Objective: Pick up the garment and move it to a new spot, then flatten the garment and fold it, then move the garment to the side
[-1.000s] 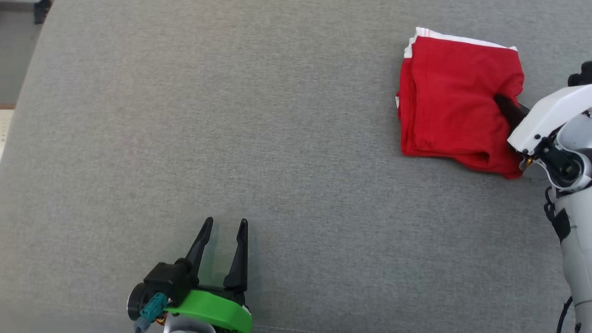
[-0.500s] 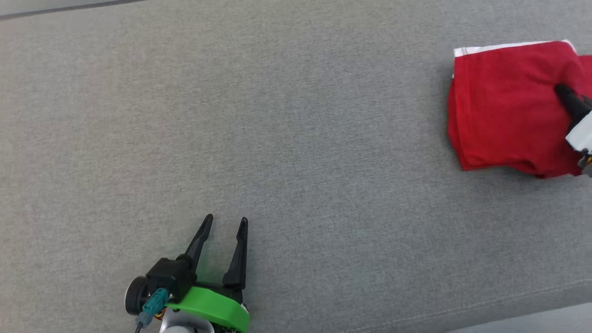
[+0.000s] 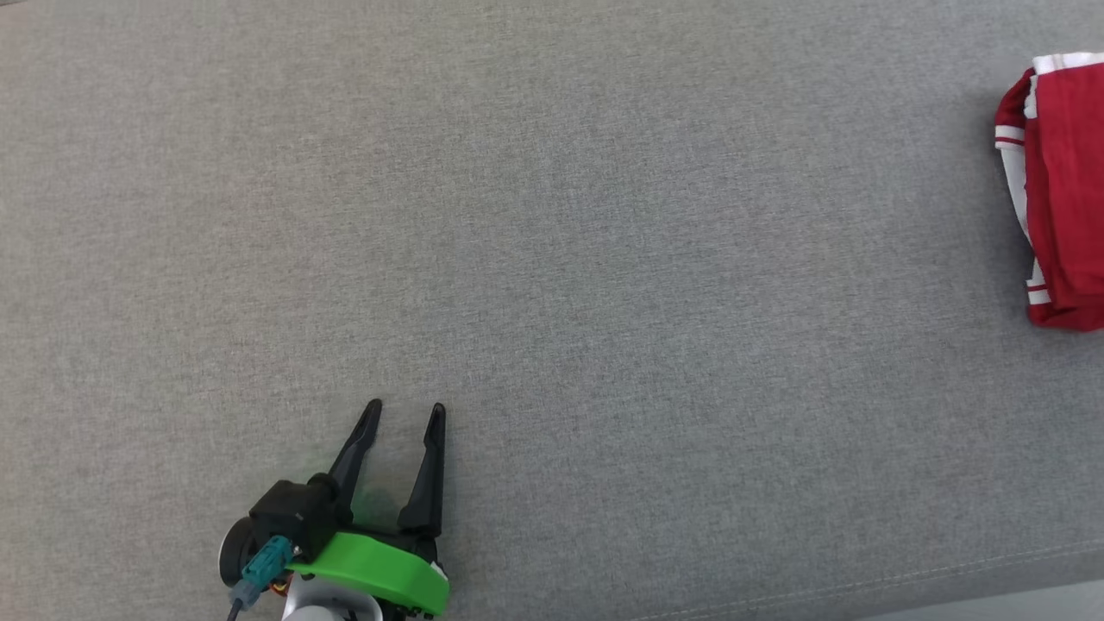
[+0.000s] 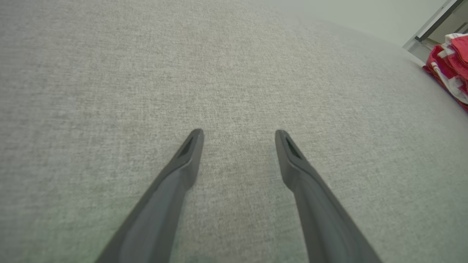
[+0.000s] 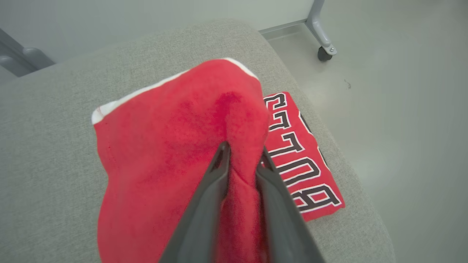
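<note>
In the head view, the left gripper (image 3: pixel 404 405) is seen spread wide and empty over the grey cushion (image 3: pixel 552 259). The garment (image 3: pixel 1065 198) lies well off to its right and is cut by the frame edge, so its full outline cannot be judged.

In the left wrist view, a red-and-white corner is caught far to the right of the open fingers.

In the right wrist view, the right gripper (image 5: pixel 243 148) is set narrow, with a raised ridge of red cloth pinched between its fingers. The cloth is judged soft, light and limp, and is best taken at a folded edge, through all layers. Just right of the fingers a lettered panel (image 5: pixel 299 164) is seen; whether it belongs to the same garment cannot be told.
</note>
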You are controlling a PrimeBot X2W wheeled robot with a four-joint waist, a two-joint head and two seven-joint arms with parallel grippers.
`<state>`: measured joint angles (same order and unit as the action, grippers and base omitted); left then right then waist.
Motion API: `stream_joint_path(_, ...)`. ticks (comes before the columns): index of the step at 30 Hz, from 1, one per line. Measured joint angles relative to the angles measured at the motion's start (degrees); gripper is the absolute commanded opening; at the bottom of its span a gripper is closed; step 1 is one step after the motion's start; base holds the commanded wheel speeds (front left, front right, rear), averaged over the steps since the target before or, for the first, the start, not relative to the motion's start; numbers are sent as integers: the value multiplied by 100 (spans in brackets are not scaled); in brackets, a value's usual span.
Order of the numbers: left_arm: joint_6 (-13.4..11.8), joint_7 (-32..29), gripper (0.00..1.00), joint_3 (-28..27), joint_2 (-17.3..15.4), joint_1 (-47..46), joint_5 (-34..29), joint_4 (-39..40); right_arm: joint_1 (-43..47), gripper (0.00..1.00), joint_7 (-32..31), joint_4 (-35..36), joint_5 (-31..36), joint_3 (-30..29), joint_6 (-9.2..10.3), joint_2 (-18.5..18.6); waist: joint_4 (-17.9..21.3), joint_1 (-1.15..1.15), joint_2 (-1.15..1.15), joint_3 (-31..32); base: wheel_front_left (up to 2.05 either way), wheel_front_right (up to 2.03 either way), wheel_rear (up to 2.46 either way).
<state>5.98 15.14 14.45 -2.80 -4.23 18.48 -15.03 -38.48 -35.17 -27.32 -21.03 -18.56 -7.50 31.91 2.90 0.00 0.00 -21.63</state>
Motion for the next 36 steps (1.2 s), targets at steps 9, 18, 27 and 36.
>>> stream_joint_path(9,9,2,100,-71,2,-16,22,35,64,100,1647,-438,895,336,-4,426,-198,0,0,-43,0,0,0)
stream_joint_path(18,-104,-1,100,-331,1,291,197,435,903,100,3178,659,489,1194,-4,42,-196,0,0,559,0,0,0)
stream_joint_path(27,-319,-1,100,-626,1,962,110,443,2626,100,4136,1697,711,1338,-4,-983,-335,0,0,1428,0,0,0)
stream_joint_path(36,-397,-1,100,-781,1,1392,-68,425,4369,100,4962,1528,1408,1768,-4,-2126,-586,-1,0,2223,0,0,0)
